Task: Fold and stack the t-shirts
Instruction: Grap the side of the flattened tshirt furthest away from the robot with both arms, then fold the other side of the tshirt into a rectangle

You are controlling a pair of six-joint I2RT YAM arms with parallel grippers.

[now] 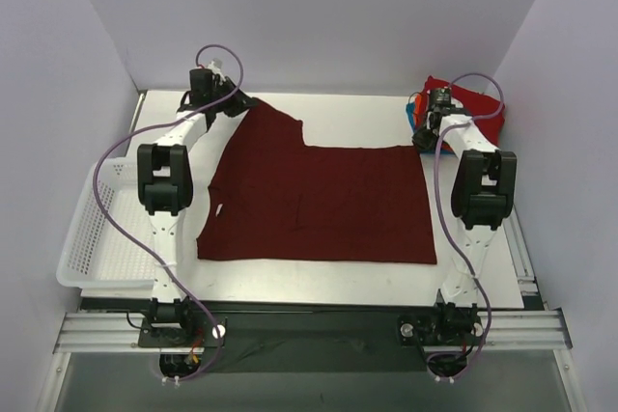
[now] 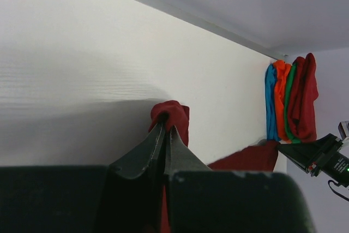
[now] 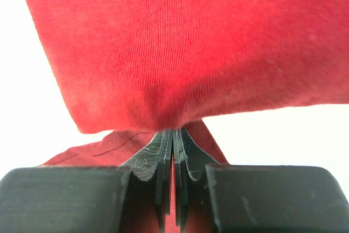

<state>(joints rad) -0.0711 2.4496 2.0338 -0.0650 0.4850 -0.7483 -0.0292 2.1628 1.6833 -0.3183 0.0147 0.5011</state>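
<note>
A dark maroon t-shirt (image 1: 319, 202) lies spread flat across the middle of the table. My left gripper (image 1: 239, 101) is at its far left corner and is shut on a bunched fold of the maroon cloth (image 2: 173, 114), with the fingertips (image 2: 161, 130) pinched together. My right gripper (image 1: 422, 138) is at the shirt's far right corner. It is shut on the cloth (image 3: 191, 42), which drapes over its fingertips (image 3: 163, 140) and looks bright red up close. Folded t-shirts (image 1: 475, 101), red on top, are stacked at the back right. In the left wrist view the stack (image 2: 292, 102) shows blue, orange, green and red layers.
A white mesh basket (image 1: 95, 229) hangs off the table's left edge beside the left arm. White walls close in the back and both sides. The right gripper's body (image 2: 322, 154) shows at the left wrist view's right edge, just below the stack.
</note>
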